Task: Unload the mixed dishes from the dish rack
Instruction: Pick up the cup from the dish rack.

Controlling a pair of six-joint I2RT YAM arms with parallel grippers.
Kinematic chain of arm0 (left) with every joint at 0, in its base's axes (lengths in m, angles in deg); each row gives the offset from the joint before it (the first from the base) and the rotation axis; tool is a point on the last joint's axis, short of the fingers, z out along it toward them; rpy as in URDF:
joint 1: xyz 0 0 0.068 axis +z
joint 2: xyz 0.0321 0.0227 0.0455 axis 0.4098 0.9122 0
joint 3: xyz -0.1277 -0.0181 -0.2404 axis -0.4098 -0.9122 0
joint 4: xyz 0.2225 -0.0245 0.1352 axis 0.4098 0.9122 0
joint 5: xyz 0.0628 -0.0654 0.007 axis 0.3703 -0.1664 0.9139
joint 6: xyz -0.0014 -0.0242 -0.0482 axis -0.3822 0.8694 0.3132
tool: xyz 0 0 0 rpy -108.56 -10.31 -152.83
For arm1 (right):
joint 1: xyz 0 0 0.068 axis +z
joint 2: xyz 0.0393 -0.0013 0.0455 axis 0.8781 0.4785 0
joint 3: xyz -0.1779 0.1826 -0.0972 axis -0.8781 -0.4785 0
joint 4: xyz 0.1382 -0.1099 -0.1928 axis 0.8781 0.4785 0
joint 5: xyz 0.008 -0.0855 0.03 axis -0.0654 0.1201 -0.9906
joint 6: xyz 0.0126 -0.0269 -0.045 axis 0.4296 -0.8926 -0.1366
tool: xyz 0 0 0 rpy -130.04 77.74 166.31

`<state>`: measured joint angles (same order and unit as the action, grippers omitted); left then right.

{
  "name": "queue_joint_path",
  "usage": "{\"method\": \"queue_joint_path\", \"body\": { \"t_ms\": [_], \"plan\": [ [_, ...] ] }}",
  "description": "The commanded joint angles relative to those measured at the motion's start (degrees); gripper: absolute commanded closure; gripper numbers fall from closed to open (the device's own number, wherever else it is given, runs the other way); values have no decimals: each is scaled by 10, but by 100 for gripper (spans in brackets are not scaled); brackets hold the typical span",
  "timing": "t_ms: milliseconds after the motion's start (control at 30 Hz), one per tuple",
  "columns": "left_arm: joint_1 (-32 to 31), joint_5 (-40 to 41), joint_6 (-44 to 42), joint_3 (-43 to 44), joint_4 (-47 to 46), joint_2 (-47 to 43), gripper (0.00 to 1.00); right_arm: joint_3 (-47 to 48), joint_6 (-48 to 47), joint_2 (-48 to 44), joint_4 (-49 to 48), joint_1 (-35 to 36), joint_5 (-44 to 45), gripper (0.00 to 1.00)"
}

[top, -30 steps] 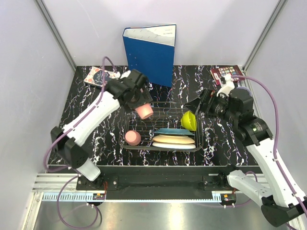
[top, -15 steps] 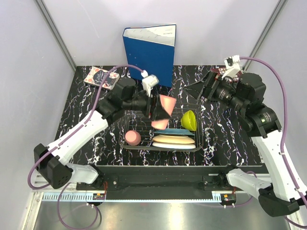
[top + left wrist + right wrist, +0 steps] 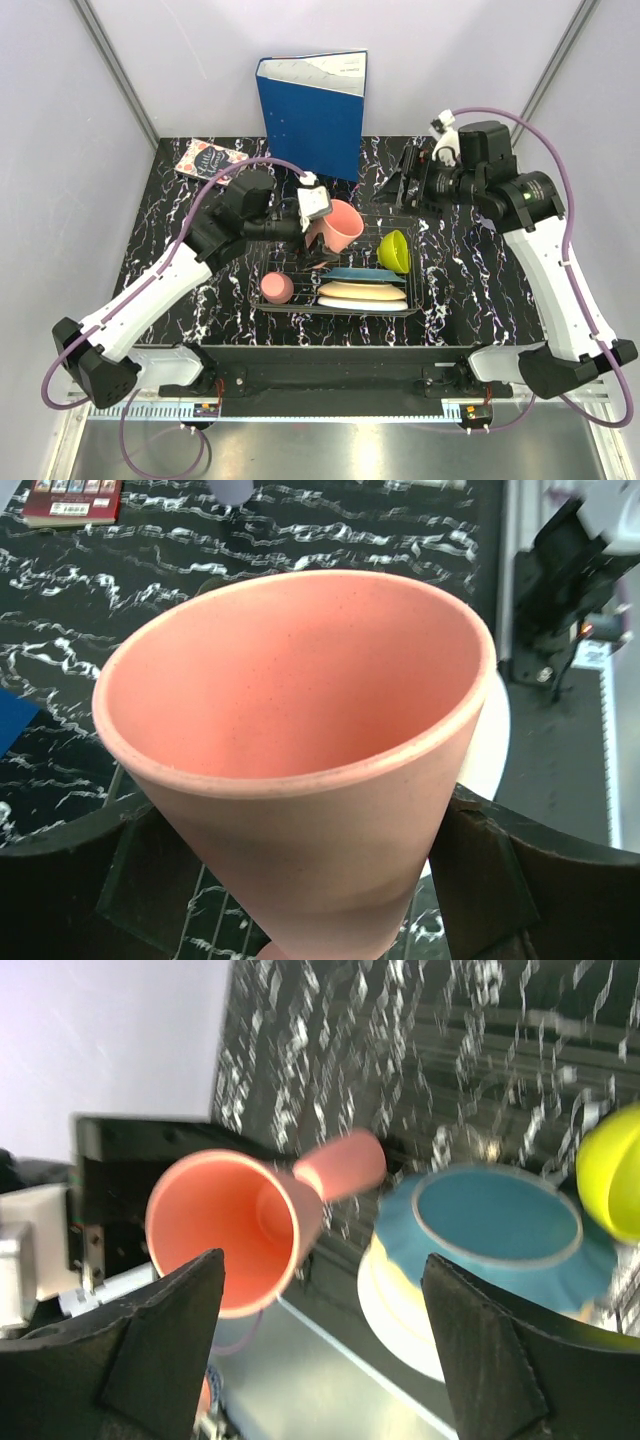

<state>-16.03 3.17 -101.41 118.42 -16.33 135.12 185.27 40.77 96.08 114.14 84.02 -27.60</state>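
My left gripper (image 3: 325, 222) is shut on a pink cup (image 3: 341, 228), held tipped above the back of the dish rack (image 3: 420, 290). In the left wrist view the pink cup (image 3: 300, 710) fills the frame between both fingers (image 3: 530, 880). A second pink cup (image 3: 277, 288) lies in the rack's left part. On the right of the rack are the yellow-green bowl (image 3: 396, 250), teal plate (image 3: 362, 274), cream plate (image 3: 362, 291) and white plate (image 3: 365, 304). My right gripper (image 3: 405, 182) hangs open and empty over the rack's back right; its view shows the held cup (image 3: 225, 1230), teal plate (image 3: 495, 1220) and bowl (image 3: 612, 1175).
A blue binder (image 3: 315, 110) stands upright behind the rack. One small book (image 3: 207, 160) lies at the back left of the black marbled table (image 3: 180, 250); another (image 3: 70, 500) lies at the far right corner, behind my right arm. Grey walls close in both sides.
My left arm has carried the pink cup rightwards above the rack and tipped its mouth towards the right arm. My right arm has risen and swung back and left; its jaws have narrowed slightly.
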Motion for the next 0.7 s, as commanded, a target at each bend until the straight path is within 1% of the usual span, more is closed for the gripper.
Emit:
{"method": "queue_joint_path", "body": {
  "t_ms": [0, 33, 267, 467, 567, 600, 667],
  "plan": [
    [-13, 25, -69, 14, -5, 7, 100, 16, -24, 1, 62, 9, -45, 14],
    [-17, 29, -70, 17, -6, 11, 100, 11, -28, 6, 66, 14, -54, 16],
    [-40, 39, -77, 54, -5, 56, 100, 9, -40, 17, 63, 38, -59, 17],
    [-60, 38, -72, 87, -8, 80, 100, -41, -46, 27, 43, 56, -38, 19],
    [-64, 35, -67, 95, -12, 79, 100, -72, -47, 27, 27, 56, -34, 24],
    [-65, 34, -63, 95, -14, 77, 100, -87, -45, 26, 22, 56, -32, 29],
    [-68, 31, -62, 97, -17, 74, 100, -96, -44, 26, 11, 57, -28, 36]
  ]
}}
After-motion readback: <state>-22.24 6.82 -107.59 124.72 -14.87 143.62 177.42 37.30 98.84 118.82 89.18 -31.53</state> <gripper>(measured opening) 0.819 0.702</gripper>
